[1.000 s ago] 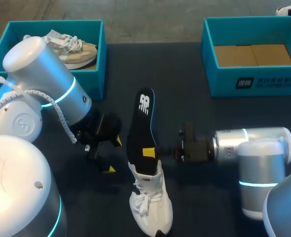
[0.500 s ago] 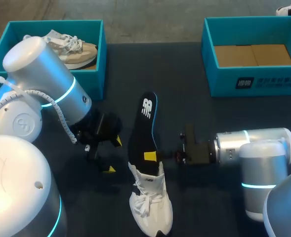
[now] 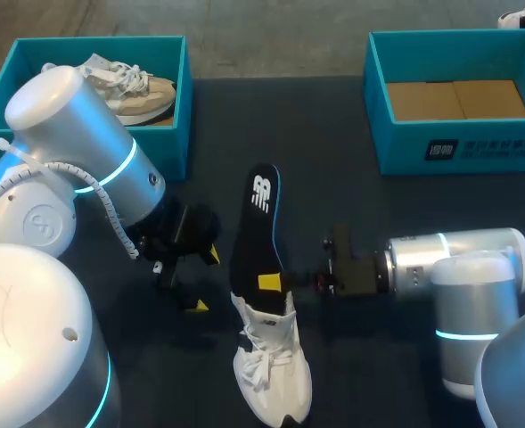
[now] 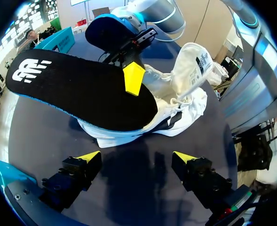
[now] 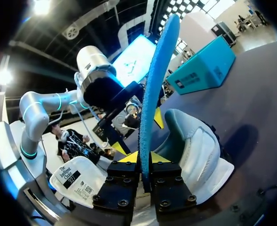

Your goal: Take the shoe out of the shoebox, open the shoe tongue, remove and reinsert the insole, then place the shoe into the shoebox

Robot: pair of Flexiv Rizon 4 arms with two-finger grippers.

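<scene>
Slight movement only since a second ago: the insole [image 3: 255,232] and the right hand [image 5: 144,157] gripping it have dropped a touch toward the shoe [image 3: 271,374]. That white shoe lies on the worktop [image 3: 333,196] nearest me, laces toward me, tongue [image 4: 194,61] folded up and back. The right hand is clamped edge-on across the insole just above the shoe's collar. The insole's lower end sits at the opening; whether it has entered cannot be told. The left hand [image 4: 137,157] rests just beside the shoe, fingers spread wide, holding nothing. Assessment: the insole is thin, light and flexible, likely to buckle if pushed from far up, so a grip low down suits it. The shoe is soft and light and may slide unless braced at the heel. Beyond, the left box [image 3: 168,98] holds a tan shoe [image 3: 128,85]; the right box [image 3: 458,147] shows only cardboard.
</scene>
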